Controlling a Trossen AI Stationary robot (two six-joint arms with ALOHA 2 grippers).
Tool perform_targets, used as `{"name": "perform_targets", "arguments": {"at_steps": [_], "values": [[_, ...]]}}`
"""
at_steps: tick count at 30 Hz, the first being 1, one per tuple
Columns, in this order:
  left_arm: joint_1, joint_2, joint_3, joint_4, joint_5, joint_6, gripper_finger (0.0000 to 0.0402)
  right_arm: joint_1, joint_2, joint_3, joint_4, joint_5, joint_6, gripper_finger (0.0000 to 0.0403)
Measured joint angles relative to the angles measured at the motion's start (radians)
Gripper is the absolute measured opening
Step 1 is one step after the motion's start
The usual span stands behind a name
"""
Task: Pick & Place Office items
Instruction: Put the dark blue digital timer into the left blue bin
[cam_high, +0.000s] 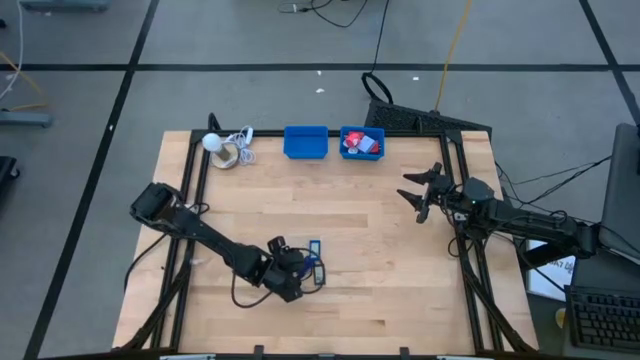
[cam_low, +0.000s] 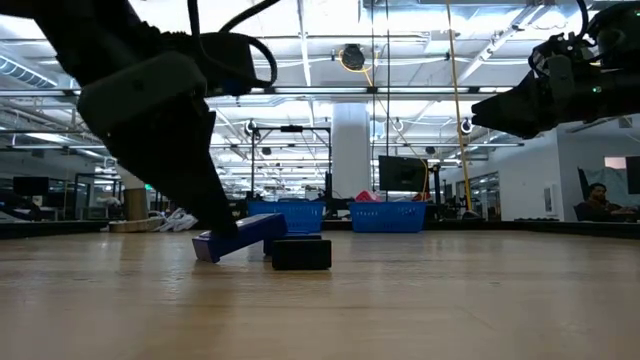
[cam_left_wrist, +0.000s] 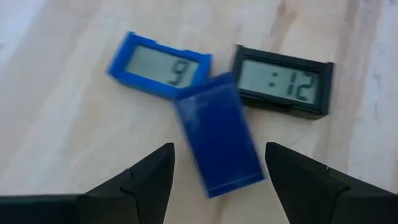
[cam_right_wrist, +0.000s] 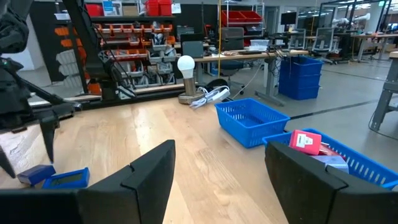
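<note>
A dark blue flat rectangle (cam_left_wrist: 214, 124) lies tilted on the wooden table, its far end (cam_left_wrist: 205, 87) propped on a blue-framed little display (cam_left_wrist: 158, 65) showing "9". A black-framed display (cam_left_wrist: 283, 81) reading ":12" lies beside them. My left gripper (cam_left_wrist: 219, 152) is open and slants down over this cluster (cam_high: 313, 262). Its fingers stand on either side of the rectangle's near end, with gaps showing. In the low view the rectangle (cam_low: 240, 238) slopes up beside the black display (cam_low: 301, 253). My right gripper (cam_high: 408, 186) hovers open at the table's right side, holding nothing.
Two blue bins stand at the far edge: one empty (cam_high: 306, 142), and one (cam_high: 361, 143) holding red and pale items. A white light bulb with a coiled cord (cam_high: 225, 145) sits at the far left. Bare wood stretches between the cluster and the bins.
</note>
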Motion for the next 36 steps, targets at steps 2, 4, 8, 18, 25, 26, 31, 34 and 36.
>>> {"name": "perform_targets", "arguments": {"at_steps": [2,4,8,18,25,26,31,34,36], "values": [[-0.005,0.017,0.0,0.028,0.006,0.001,0.0255,0.0,0.0,0.0,0.0,0.0,0.0,0.0238],[-0.006,0.037,0.0,0.046,0.006,0.002,0.0255,0.0,0.0,0.0,0.0,0.0,0.0,0.0238],[0.0,0.071,0.001,0.073,0.005,0.03,0.0255,0.0,0.0,0.0,0.0,0.0,0.0,0.0238],[0.02,0.088,0.001,0.125,-0.021,0.08,0.0255,0.0,0.0,0.0,0.0,0.0,0.0,0.0238],[0.021,0.091,0.0,0.137,-0.031,0.059,0.0255,0.0,0.0,0.0,0.0,0.0,0.0,0.0238],[0.021,0.091,0.0,0.136,-0.032,0.058,0.0255,0.0,0.0,0.0,-0.001,0.0,0.0,0.0238],[0.021,0.091,0.0,0.136,-0.038,0.061,0.0238,0.0,0.0,0.0,-0.001,0.0,0.0,0.0238],[0.021,0.091,0.0,0.136,-0.039,0.089,0.0202,0.0,0.0,0.0,-0.001,0.0,0.0,0.0238],[0.022,0.091,0.0,0.136,-0.039,0.109,0.0173,0.0,0.0,0.0,-0.001,0.0,0.0,0.0238]]}}
